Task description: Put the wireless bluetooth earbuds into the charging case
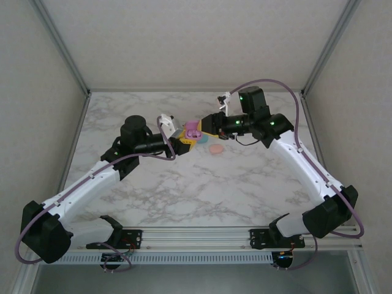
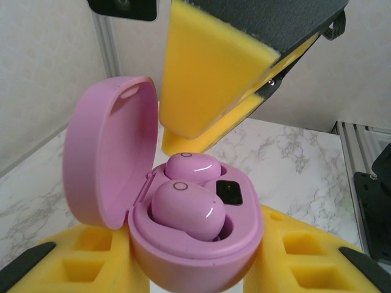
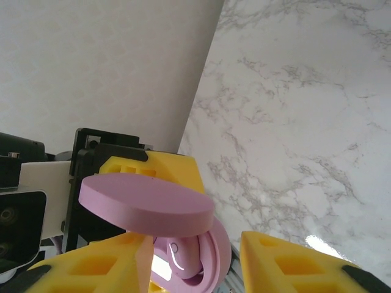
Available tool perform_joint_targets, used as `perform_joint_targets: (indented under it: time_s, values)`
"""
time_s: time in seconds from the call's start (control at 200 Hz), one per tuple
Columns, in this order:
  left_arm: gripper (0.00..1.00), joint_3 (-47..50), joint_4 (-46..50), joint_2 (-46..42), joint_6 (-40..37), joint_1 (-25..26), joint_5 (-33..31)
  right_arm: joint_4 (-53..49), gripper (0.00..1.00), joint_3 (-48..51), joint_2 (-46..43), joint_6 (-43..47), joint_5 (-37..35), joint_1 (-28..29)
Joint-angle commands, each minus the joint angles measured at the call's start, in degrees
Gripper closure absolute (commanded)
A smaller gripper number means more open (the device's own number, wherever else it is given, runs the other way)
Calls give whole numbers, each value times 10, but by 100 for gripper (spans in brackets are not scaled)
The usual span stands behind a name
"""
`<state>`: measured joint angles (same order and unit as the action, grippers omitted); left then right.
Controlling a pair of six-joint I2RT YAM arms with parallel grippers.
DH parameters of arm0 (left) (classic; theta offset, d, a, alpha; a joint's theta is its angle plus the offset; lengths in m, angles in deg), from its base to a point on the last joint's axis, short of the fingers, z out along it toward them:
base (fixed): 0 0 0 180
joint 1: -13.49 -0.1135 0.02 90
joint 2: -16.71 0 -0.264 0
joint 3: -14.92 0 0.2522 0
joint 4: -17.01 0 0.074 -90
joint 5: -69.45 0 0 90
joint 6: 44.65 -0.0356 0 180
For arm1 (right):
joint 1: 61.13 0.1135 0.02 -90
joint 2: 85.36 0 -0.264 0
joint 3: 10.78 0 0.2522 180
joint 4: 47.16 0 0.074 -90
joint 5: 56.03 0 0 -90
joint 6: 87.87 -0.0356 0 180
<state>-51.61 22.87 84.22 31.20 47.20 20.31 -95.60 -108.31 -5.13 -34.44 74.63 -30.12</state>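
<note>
Holding the case (image 2: 244, 235), left pincer (image 2: 195, 274) carries both earbuds (image 2: 186, 210).

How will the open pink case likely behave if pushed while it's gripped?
The pink case looks rigid and glossy, so it may slip between the foam pads gripping it. Its hinged lid would probably swing shut. The rounded earbuds could pop out.

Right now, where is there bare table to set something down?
Free: the wide marble patch between left arm, right arm and the front rail; also the far strip by the back wall. Crowded: mid-table, where left end effector and right end effector meet at the pink charging case, peach case beside.
</note>
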Motion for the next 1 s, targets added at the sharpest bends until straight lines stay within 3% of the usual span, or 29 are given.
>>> perform_joint_targets:
  time_s: [0.0,0.19,0.35,0.511,0.621,0.806,0.996]
  values:
    - [64,-13,-10,-10,-2,7,4,-22,53,-28,-44,19,-53,2]
    - [64,-16,12,-14,-19,8,5,-10,45,-38,-59,-17,-147,1]
    - [63,-24,28,-18,-31,13,6,-22,44,-82,-11,-44,-157,1]
    - [63,-26,25,-24,-29,16,0,-51,44,-125,50,-40,-110,6]
    - [63,-25,14,-26,-22,17,-11,-62,38,-127,66,-27,-78,12]
    - [63,-20,-8,-23,-7,17,-32,-62,36,-85,39,-4,-32,14]
    - [63,-19,-37,-17,10,17,-35,5,35,-7,-6,-46,20,11]
